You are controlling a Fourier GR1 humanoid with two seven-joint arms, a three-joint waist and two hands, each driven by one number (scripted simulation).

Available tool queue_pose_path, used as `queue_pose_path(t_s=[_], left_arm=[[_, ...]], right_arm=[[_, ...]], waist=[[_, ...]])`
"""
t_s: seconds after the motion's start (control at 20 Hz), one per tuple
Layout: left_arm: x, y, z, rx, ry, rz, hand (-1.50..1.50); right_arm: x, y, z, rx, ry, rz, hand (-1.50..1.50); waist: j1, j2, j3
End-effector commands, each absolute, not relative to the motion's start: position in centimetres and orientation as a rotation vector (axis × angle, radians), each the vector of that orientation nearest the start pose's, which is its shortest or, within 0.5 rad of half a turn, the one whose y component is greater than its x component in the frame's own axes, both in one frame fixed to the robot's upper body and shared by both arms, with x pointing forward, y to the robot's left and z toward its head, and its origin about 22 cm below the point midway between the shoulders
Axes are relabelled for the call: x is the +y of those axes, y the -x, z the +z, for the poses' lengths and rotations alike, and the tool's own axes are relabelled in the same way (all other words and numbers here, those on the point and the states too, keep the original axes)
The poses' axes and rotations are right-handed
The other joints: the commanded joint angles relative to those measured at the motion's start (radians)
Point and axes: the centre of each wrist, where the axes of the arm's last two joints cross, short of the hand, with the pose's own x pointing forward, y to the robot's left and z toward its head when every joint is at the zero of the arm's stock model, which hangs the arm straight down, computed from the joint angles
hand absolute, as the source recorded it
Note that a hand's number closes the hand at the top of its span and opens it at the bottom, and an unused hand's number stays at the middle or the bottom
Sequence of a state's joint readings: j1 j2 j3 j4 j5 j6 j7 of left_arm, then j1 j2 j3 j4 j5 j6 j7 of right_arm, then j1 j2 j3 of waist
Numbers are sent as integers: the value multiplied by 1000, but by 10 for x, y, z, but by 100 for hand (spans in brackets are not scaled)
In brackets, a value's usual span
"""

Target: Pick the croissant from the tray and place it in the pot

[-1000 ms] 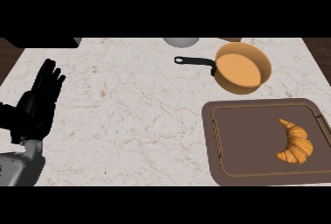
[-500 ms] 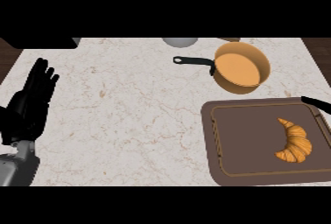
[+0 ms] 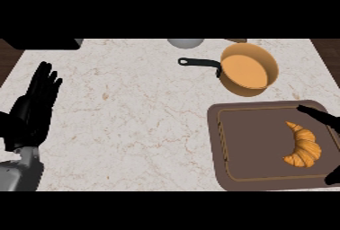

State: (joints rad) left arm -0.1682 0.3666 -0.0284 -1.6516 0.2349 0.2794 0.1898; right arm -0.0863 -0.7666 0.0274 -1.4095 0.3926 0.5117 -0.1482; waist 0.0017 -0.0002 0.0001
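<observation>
**Marble counter, croissant lying on the tray**

Pale veined marble is filling most of the view, with dark wood showing past its left and right edges at the top. On its right side a brown tray with rounded corners is sitting flat, its right rim running up to the edge of the view. Above the tray, just beyond its top rim, an orange pot is standing with its opening showing and its black handle pointing left. A grey rounded object is sitting at the counter's far edge, cut off along its top, so what it is stays unclear.

At the left edge the left hand is resting over the counter, fingers straight and pointing up, holding nothing, with its grey forearm cut off at the lower corner.

The croissant is lying on the tray's right half, curved, its ends pointing left, clear of the rim.

Only parts of the right hand are showing: one dark finger is stretching across the tray's upper right corner above the croissant, and another dark tip is poking in at the lower right. The rest is lying outside the view, so whether this hand is spread or curled cannot be told. It is not touching the croissant.
</observation>
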Motion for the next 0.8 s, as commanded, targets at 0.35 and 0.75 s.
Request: queue_pose_path(t_s=[0.35,0.75], left_arm=[[292,-298,76,-1628,-216,70,0],[273,-288,88,-1609,-206,68,0]], right_arm=[[-407,-268,82,-1128,419,1186,-150],[-401,-281,35,-1049,488,1201,-150]], waist=[[-5,1,0],[1,1,0]])
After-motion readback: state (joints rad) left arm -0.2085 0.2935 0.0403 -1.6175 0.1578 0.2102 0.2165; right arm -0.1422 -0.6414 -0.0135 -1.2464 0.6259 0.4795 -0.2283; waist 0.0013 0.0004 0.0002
